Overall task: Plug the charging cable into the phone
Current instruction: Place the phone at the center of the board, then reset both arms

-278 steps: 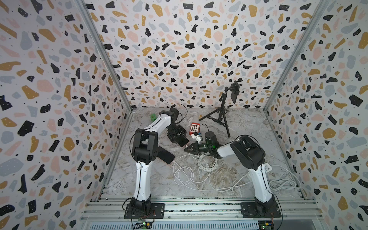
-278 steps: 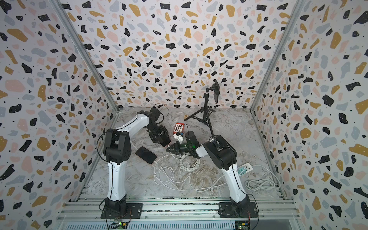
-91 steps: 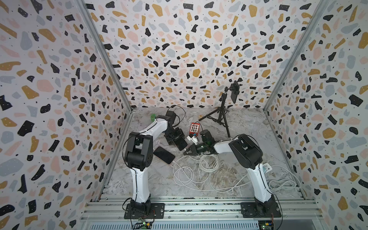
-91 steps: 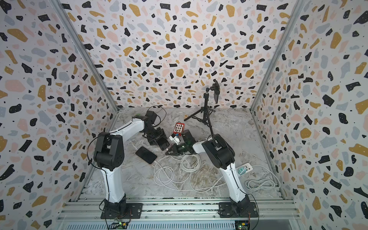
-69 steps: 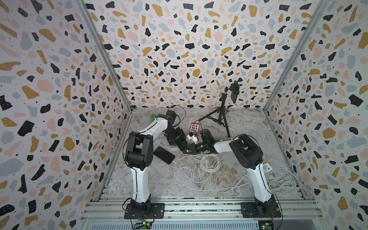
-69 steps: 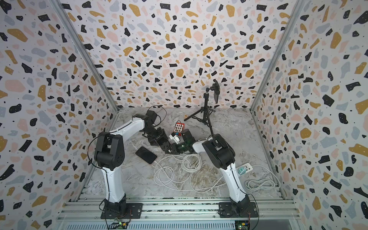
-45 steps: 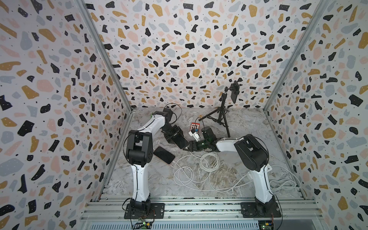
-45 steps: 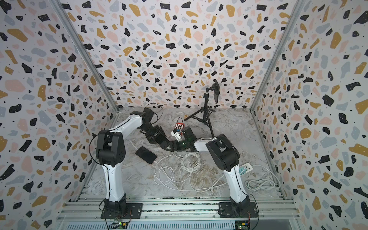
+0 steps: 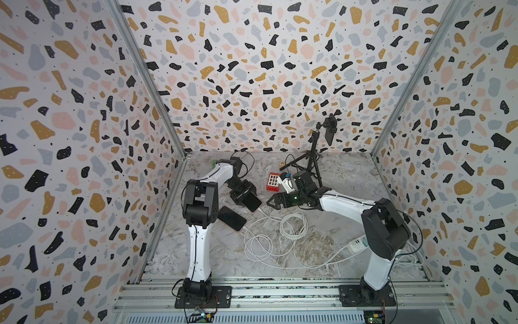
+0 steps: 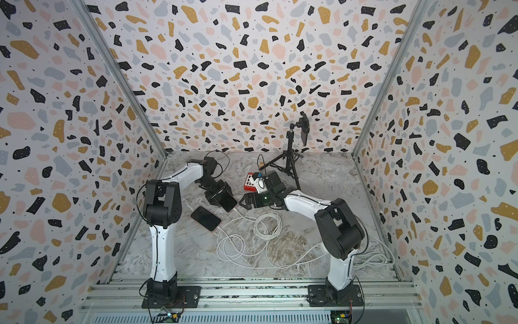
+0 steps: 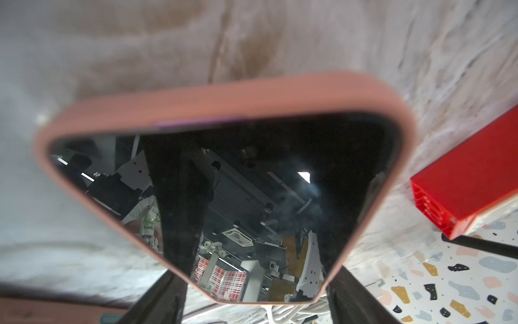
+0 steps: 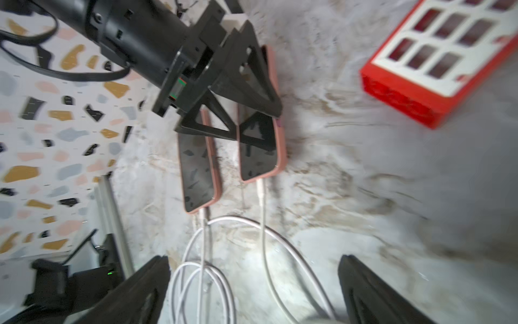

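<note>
White cable loops (image 12: 232,218) lie on the table (image 9: 350,174) toward the front. Past them, a near phone (image 9: 232,218) lies flat beside the left arm, with a lead in its end. Just beyond it, the phone (image 12: 259,157) in its pink case sits between the fingers of the left gripper (image 12: 253,124). They squeeze it. The cable (image 12: 262,202) is plugged into the phone's free end. The right gripper (image 12: 253,258) faces that end, slightly apart from it, spread wide and empty. Farther back are a red box (image 9: 273,182) and a tripod (image 9: 311,160).
</note>
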